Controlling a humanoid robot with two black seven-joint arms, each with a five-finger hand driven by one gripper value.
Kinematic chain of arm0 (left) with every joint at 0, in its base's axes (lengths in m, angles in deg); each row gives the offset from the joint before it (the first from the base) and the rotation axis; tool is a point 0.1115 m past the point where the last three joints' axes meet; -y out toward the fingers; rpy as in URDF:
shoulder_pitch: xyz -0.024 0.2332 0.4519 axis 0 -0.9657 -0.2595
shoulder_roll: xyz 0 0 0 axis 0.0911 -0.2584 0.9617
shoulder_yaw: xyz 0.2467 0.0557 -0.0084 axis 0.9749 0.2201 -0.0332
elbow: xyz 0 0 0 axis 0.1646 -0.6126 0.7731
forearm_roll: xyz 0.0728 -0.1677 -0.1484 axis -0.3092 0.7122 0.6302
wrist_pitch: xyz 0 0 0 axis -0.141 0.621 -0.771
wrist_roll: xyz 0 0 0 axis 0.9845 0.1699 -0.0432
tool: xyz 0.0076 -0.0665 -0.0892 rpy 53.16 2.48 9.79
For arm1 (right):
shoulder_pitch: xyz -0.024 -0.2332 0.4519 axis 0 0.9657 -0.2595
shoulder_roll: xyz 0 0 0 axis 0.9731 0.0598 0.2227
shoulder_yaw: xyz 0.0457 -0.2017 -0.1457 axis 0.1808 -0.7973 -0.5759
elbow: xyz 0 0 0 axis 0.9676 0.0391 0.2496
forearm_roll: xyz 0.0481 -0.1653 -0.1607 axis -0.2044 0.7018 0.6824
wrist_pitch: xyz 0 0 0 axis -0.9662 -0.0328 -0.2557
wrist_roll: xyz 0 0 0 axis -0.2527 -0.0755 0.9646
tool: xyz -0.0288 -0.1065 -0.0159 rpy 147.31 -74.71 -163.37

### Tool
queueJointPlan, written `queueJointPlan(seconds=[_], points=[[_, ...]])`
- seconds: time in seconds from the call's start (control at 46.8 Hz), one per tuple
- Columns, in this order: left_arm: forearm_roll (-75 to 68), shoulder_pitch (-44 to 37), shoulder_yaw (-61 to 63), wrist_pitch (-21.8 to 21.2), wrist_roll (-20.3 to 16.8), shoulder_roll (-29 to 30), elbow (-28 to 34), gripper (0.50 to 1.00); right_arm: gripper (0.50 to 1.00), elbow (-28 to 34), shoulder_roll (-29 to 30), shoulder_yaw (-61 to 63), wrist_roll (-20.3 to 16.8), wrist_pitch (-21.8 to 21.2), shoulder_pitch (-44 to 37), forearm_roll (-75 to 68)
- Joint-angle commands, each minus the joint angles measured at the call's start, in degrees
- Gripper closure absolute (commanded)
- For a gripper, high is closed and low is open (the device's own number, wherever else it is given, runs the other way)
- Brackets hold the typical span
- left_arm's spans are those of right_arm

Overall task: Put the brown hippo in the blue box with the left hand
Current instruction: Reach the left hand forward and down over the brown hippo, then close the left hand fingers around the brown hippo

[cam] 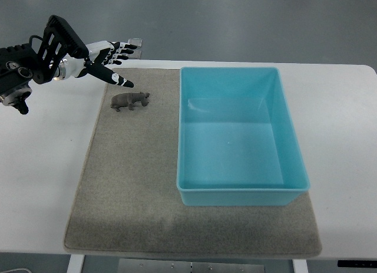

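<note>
A small brown hippo stands on the grey mat near its far left corner, head pointing right toward the blue box. The box is open and empty, on the right part of the mat. My left hand comes in from the upper left and hovers above and to the left of the hippo, its fingers spread and holding nothing. The thumb tip is closest to the hippo, just above it in the picture and apart from it. The right arm is out of view.
The mat lies on a white table. The table's far edge runs just behind my left hand, and grey floor lies beyond it.
</note>
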Motion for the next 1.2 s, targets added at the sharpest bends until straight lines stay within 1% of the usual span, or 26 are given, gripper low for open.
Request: queueJointPlan(seconds=[0.0, 0.235, 0.428, 0.556, 1.048, 1.176], points=[[-3.09, 0.01, 0.33, -0.01, -0.02, 0.35, 0.01, 0.506, 0.564, 0.0, 0.0, 0.0, 0.0, 0.0, 0.0, 0.0], [-15.39, 0.97, 0.95, -0.63, -0.28, 0.35, 0.01, 0.506, 0.564, 0.0, 0.0, 0.0, 0.0, 0.0, 0.0, 0.0], [-22.42, 1.24, 0.77, -0.8, -0.37, 0.09, -0.26, 0.506, 0.564, 0.0, 0.0, 0.0, 0.0, 0.0, 0.0, 0.0], [-23.39, 0.98, 0.95, -0.8, -0.37, -0.26, -1.75, 0.506, 0.564, 0.0, 0.0, 0.0, 0.0, 0.0, 0.0, 0.0], [-24.01, 0.71, 3.06, -0.63, -0.37, -2.28, -1.4, 0.506, 0.564, 0.0, 0.0, 0.0, 0.0, 0.0, 0.0, 0.0], [-26.11, 0.97, 3.5, -0.8, -0.37, -2.64, -1.14, 0.512, 0.564, 0.0, 0.0, 0.0, 0.0, 0.0, 0.0, 0.0]])
